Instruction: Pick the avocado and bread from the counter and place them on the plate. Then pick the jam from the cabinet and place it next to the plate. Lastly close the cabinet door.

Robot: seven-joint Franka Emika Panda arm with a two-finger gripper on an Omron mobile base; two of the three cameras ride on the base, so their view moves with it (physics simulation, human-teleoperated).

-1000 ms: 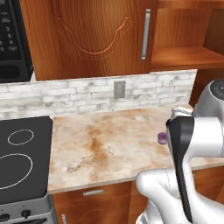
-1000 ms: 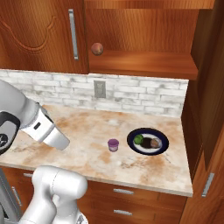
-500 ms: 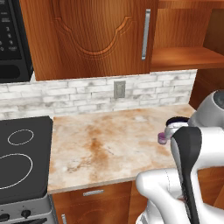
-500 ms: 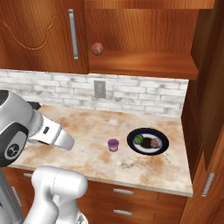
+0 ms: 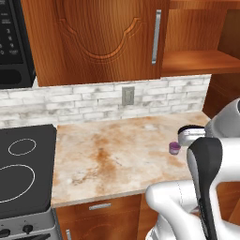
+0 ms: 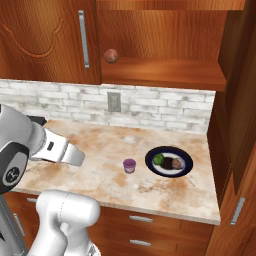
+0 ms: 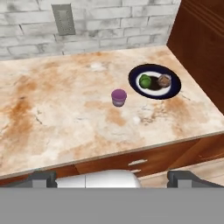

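Gripper [image 7: 112,178] spread wide and empty, the jam [image 7: 118,97] stands on the counter [image 7: 61,113] just left of the plate [image 7: 135,83] bearing avocado [image 7: 145,81] and bread [image 7: 164,80], so closing the cabinet [image 6: 165,75] door seems next.

No wording, label or brand can be read anywhere in this kitchen. The black microwave [image 5: 14,42] at the upper left of the left base view carries rows of small pale keypad marks, too blurred to make out as numbers. The jam [image 7: 118,97] shows a plain purple side with no legible label, and the wall outlet [image 6: 113,102] bears no marking.
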